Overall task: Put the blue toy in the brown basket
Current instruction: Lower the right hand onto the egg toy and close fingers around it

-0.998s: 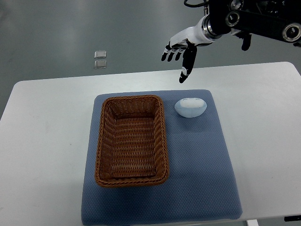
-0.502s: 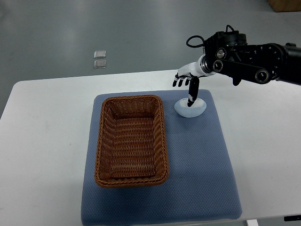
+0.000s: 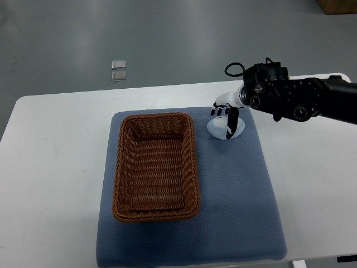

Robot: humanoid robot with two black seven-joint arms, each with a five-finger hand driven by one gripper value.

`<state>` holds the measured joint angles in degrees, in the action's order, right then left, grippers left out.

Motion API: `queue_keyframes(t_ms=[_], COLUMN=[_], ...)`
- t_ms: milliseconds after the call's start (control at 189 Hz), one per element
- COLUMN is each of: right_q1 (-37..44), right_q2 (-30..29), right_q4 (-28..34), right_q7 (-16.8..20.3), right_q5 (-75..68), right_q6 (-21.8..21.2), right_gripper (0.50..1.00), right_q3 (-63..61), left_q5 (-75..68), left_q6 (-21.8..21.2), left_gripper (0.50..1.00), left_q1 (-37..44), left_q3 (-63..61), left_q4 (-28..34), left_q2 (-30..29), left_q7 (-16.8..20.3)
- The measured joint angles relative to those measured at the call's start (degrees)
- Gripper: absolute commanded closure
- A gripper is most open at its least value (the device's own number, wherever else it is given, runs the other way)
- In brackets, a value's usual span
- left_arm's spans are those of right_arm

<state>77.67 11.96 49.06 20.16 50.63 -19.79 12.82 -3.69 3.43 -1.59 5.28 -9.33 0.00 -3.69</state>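
Observation:
The pale blue toy (image 3: 220, 128) is a rounded oval lying on the blue mat (image 3: 234, 190), just right of the brown wicker basket's (image 3: 156, 166) far right corner. My right hand (image 3: 225, 117) comes in from the right edge on a black arm and is down on the toy. Its fingers (image 3: 218, 111) lie over the far side and the thumb crosses the top. The fingers are still spread, not closed around the toy, and the toy rests on the mat. The basket is empty. The left arm is out of view.
The mat lies on a white table (image 3: 50, 167). Two small clear packets (image 3: 118, 70) lie on the grey floor beyond the table's far edge. A brown box corner (image 3: 338, 5) shows at the top right.
My right hand has come down and toward me, from above the table's far edge onto the blue toy. The toy and the basket have not moved.

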Motion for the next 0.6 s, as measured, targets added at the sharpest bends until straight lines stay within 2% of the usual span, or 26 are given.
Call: queue_keyframes(t_ms=[301, 333, 359, 370, 380, 391, 470, 528, 581, 602], right_q1=[-1.78, -1.97, -2.11, -2.15, -2.18, -2.21, -2.36, -2.37, -2.26, -2.13], right_q2=[-0.02, -0.02, -0.02, -0.02, -0.02, -0.02, 0.03, 0.2, 0.57, 0.76], right_q4=[-0.03, -0.03, -0.03, -0.03, -0.03, -0.03, -0.03, -0.02, 0.13, 0.24], right_q7=[-0.4, -0.5, -0.68, -0.75, -0.83, -0.91, -1.35, -1.52, -1.73, -1.8], right_q5=[0.78, 0.8, 0.82, 0.83, 0.84, 0.84, 0.95, 1.09, 1.16, 1.16], right_q6=[0.68, 0.69, 0.71, 0.71, 0.71, 0.72, 0.72, 0.72, 0.7, 0.63], right_gripper=[0.703, 0.732, 0.793, 0.793, 0.84, 0.856, 0.918, 0.944, 0.997, 1.0], right_q3=[-0.4, -0.4, -0.42, -0.43, -0.44, -0.44, -0.47, -0.56, -0.64, -0.7], left_q5=[-0.01, -0.01, -0.01, -0.01, -0.01, -0.01, -0.01, -0.01, -0.01, -0.01], left_q6=[0.0, 0.0, 0.0, 0.0, 0.0, 0.0, 0.0, 0.0, 0.0, -0.01], left_gripper=[0.5, 0.5, 0.5, 0.5, 0.5, 0.5, 0.5, 0.5, 0.5, 0.5], left_q1=[0.01, 0.01, 0.01, 0.01, 0.01, 0.01, 0.01, 0.01, 0.01, 0.01], left_q3=[0.0, 0.0, 0.0, 0.01, 0.01, 0.02, 0.07, 0.08, 0.09, 0.1], left_q4=[0.06, 0.05, 0.04, 0.04, 0.04, 0.04, 0.13, 0.31, 0.41, 0.46], left_q2=[0.0, 0.0, 0.0, 0.0, 0.0, 0.0, 0.0, 0.0, 0.0, 0.0], left_q7=[0.0, 0.0, 0.0, 0.0, 0.0, 0.0, 0.0, 0.02, 0.03, 0.03])
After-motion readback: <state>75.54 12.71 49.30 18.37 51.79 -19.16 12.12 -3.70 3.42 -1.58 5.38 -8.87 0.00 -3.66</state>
